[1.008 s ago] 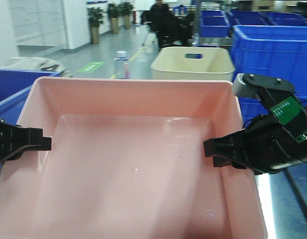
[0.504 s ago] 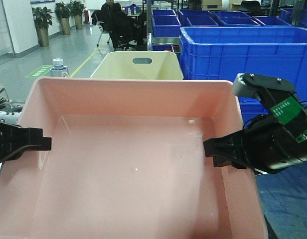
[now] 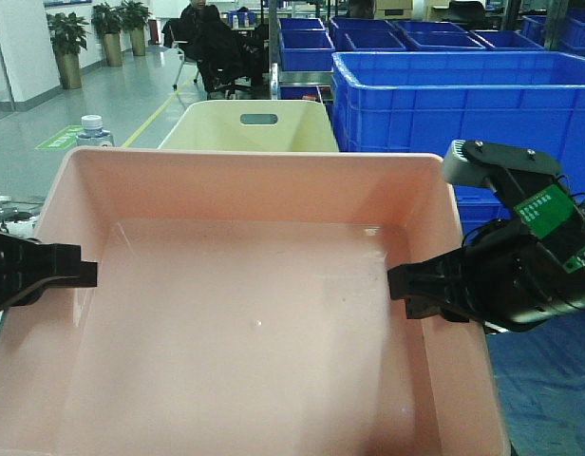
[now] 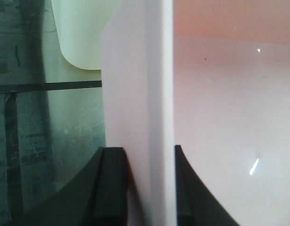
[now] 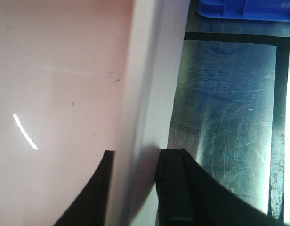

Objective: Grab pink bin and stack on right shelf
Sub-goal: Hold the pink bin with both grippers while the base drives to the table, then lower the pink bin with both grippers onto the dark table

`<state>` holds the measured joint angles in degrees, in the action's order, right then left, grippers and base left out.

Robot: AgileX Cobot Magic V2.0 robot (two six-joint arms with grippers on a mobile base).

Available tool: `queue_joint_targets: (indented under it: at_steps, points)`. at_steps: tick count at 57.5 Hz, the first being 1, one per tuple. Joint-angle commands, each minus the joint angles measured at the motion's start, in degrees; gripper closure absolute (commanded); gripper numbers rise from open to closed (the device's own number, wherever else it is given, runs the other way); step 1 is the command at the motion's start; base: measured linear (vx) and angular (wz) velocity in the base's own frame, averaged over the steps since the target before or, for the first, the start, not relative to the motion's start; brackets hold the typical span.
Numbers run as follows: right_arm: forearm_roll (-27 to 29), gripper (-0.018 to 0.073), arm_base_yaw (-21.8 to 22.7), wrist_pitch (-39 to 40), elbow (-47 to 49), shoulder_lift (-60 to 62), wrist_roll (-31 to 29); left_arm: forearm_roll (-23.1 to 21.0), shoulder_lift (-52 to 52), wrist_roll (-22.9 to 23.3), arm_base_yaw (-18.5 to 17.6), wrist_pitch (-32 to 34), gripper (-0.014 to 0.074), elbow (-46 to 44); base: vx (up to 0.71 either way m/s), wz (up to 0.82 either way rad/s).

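The shallow pink bin, tilted with its open side facing the front-facing camera, is over the glossy, tape-lined right shelf.

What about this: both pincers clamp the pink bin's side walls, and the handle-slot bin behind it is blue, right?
Wrong on colour: the front-facing view shows the handle-slot bin behind the pink bin is cream. The left pincer and right pincer do clamp its side walls.
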<state>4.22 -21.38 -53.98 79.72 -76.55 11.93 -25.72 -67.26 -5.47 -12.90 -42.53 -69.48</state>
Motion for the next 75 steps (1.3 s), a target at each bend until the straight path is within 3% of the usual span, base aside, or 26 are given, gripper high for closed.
queue_joint_targets:
  at_steps: [1,10,39,54,65,75]
  points:
    - [0.56,0.0568,0.29,5.22,1.75,1.40,0.06,-7.56,2.05,1.10,-0.89,5.33,0.0598,-2.71,0.00,-0.01]
    - [0.46,0.0568,0.29,9.72,1.75,0.80,0.06,-7.56,2.05,1.10,-0.89,5.26,0.0598,-2.71,0.00,0.00]
    - [0.64,0.0568,0.29,9.44,1.75,0.55,0.06,-5.99,-3.38,0.96,-0.89,4.61,0.0598,-2.69,0.00,0.00]
    - [-2.66,0.0568,0.29,9.42,1.75,-4.76,0.06,-5.99,-10.80,0.96,-0.89,5.68,0.0598,-2.69,0.00,0.00]
    - [-8.79,0.0566,0.29,10.01,1.75,-10.67,0.06,-5.99,-15.91,0.96,-0.89,7.12,0.0596,-2.69,0.00,0.00]
    - [-8.69,0.0559,0.29,10.20,1.75,-14.62,0.54,-6.05,-19.29,1.01,-0.89,9.11,0.0593,-2.69,0.00,0.00]
